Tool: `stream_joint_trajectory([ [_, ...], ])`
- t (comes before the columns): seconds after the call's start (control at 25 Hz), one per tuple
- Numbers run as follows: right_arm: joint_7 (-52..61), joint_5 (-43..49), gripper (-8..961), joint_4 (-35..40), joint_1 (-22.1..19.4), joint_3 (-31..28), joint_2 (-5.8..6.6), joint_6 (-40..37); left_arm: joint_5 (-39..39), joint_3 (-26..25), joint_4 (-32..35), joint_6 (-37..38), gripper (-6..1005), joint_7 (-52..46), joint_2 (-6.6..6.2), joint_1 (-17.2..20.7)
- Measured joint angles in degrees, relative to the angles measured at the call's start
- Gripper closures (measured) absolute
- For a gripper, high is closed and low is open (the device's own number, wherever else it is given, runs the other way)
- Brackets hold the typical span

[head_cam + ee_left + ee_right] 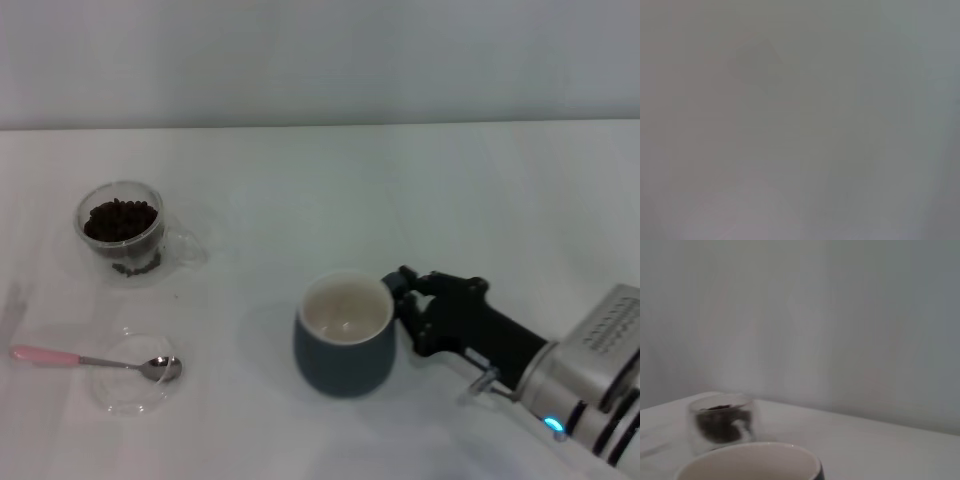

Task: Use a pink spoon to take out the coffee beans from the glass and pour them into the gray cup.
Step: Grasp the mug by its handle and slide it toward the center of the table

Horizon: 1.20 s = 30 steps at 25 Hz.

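From the head view we see the right arm reaching in low from the near right corner of the white table (420,180), its forearm slanting toward the middle. The right gripper (402,295) sits at the right side of the gray cup (345,335), its black fingers (405,280) closed on the cup's handle. The cup stands upright near the middle of the table, its cream inside looking empty.

The left arm does not show in the head view, and the left wrist view gives only a featureless gray blur, so we can say nothing of the left gripper.

The pink spoon (95,360) lies at the near left, well apart from the cup. Its long axis runs roughly left to right, the pink handle pointing left and the shiny bowl to the right. The bowl rests in a shallow clear glass dish (130,385), with the handle sticking out past the dish's rim onto the table.

The glass (122,232) stands upright behind the spoon, farther from the robot, with its clear handle turned to the right. The coffee beans (120,218) fill it in a dark heap. In the right wrist view the glass (722,422) shows beyond the near rim of the gray cup (750,462).
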State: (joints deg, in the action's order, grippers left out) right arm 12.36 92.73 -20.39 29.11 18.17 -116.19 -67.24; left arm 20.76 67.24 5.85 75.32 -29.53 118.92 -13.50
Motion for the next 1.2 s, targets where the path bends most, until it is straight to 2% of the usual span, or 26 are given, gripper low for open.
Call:
stream_joint_trajectory([
  [0.16,0.0,4.8,792,-1.2,1.1,-2.5,0.00,2.5,0.0,0.1,0.0,0.0,109,0.0,0.00,-0.1],
  [0.2,0.0,7.6,792,-1.5,1.0,-5.0,0.00,3.7,0.0,0.1,0.0,0.0,108,0.0,0.00,-0.1],
  [0.36,0.0,9.7,794,-1.5,0.8,-6.9,0.00,4.2,0.0,0.1,0.0,0.0,108,0.0,0.02,0.0],
  [1.0,-0.2,11.5,788,-1.1,0.7,-7.1,0.01,6.4,0.1,0.1,0.3,0.1,108,-1.6,0.18,-0.1],
  [1.16,-0.2,11.6,780,-1.0,0.2,-6.7,0.39,6.0,0.0,0.1,0.4,0.1,109,-1.6,0.18,-0.1],
  [1.2,-0.1,11.6,734,-0.8,0.0,-6.6,0.45,5.8,0.0,0.1,0.4,0.1,109,-1.6,0.18,-0.1],
])
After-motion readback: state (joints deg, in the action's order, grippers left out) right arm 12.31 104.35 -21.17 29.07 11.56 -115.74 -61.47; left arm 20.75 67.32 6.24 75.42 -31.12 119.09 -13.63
